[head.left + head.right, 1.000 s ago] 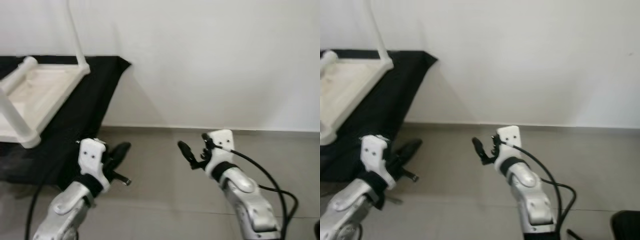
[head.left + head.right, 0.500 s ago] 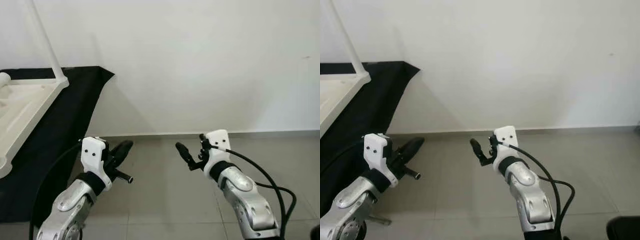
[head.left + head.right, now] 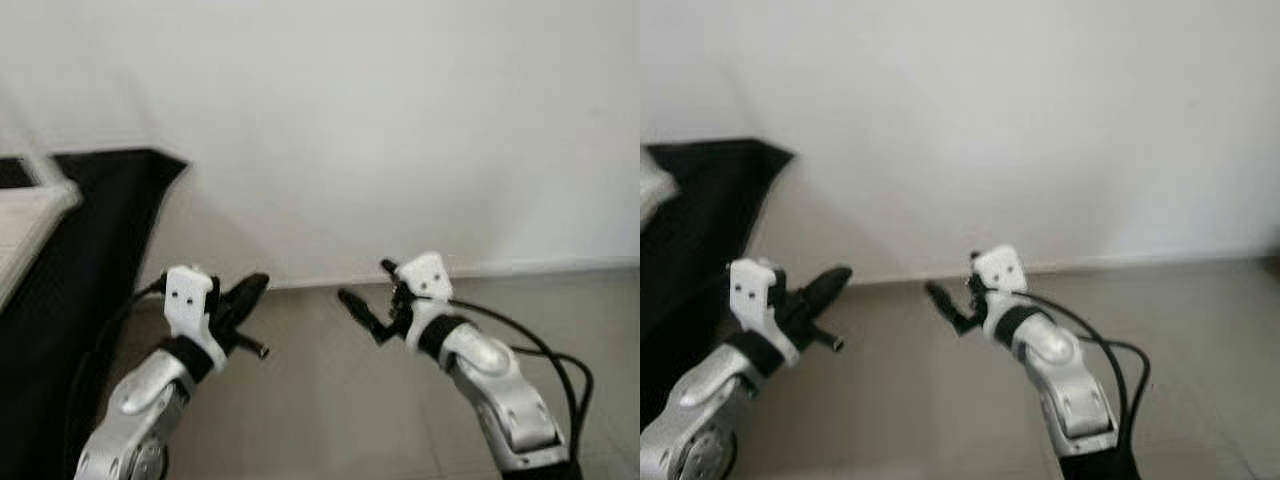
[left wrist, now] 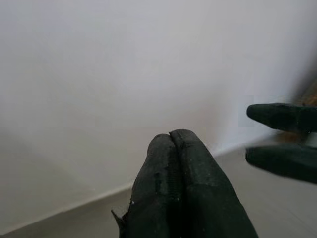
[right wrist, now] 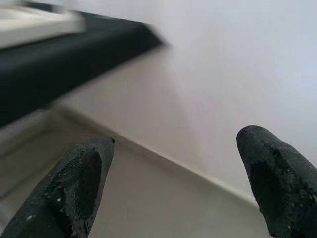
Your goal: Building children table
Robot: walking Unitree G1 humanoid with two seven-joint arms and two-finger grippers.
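The white children's table top [image 3: 25,215] lies on a black cloth [image 3: 90,250] at the far left, cut off by the picture's edge and blurred. My left gripper [image 3: 252,288] is raised over the grey floor beside the cloth, its two black fingers [image 4: 173,163] pressed together on nothing. My right gripper [image 3: 368,288] is held up at the same height to its right, its fingers [image 5: 79,183] spread wide with nothing between them. Both grippers point at the white wall, well apart from the table top. The right wrist view catches the cloth [image 5: 59,59] and a white edge of the table top [image 5: 34,25].
A white wall [image 3: 400,120] stands close ahead and meets grey floor tiles [image 3: 320,400] at a pale skirting line. Black cables [image 3: 560,370] loop off my right arm. The black cloth ends well above the floor on the left.
The camera has swung to the right: the table top and the black cloth have slid towards the left edge. Both grippers keep their pose, left shut, right open.
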